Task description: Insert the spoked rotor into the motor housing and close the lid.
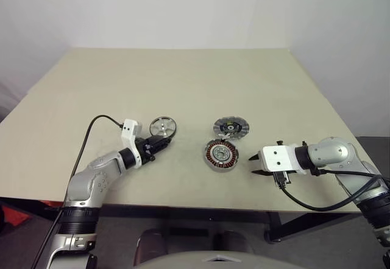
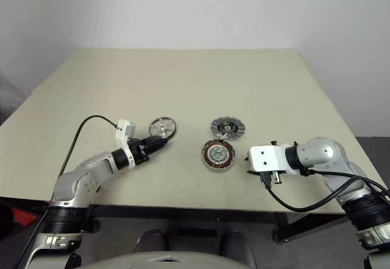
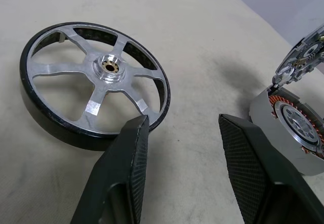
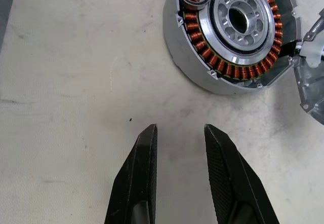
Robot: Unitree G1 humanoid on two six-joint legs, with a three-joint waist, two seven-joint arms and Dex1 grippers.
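The left end effector lies low over the beige desk, its two black fingers spread apart with nothing between them; one fingertip sits right at the dark rim of the spoked rotor, and whether it actually touches is hard to tell. The rotor lies flat on the desk, a shiny silver wheel with open spokes and a small brass-coloured hub, well to the left of the motor housing. The right end effector hovers just to the right of the motor housing, its fingers parted by a narrow gap, holding nothing and pointing toward the housing without reaching it. The motor housing rests flat near the middle of the desk, its ring of copper windings around a silver centre facing up. The lid, a grey disc with a ridged rim and black centre, sits directly behind the motor housing, its edge meeting the housing's rim.
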